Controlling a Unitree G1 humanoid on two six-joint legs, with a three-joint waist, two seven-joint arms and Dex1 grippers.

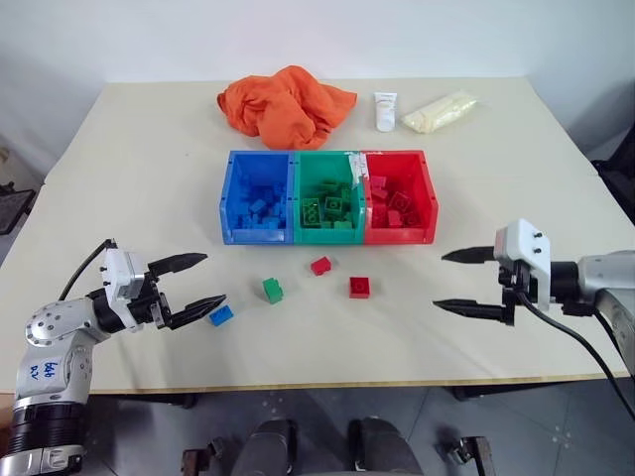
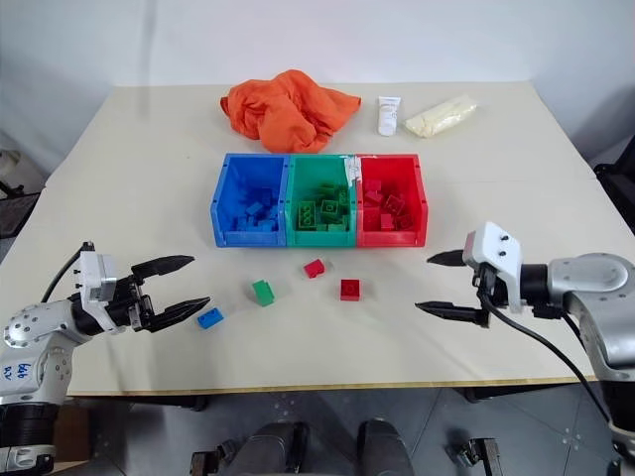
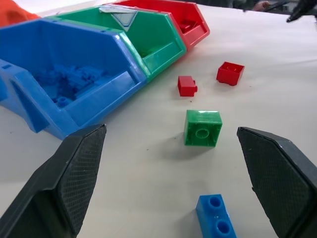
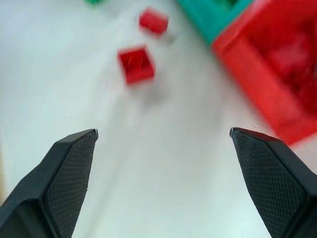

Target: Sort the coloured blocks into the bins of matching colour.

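While both sets of fingers stand spread and empty near the bench's front edge, the left gripper sits just beside a blue brick; the right gripper hangs well apart. Beyond lie a green brick and two red bricks, then the brick-filled bins mid-bench.

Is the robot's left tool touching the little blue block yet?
Apart. In the left wrist view, the blue block lies on the table between the open fingers of the left tool, with bare table on both sides.
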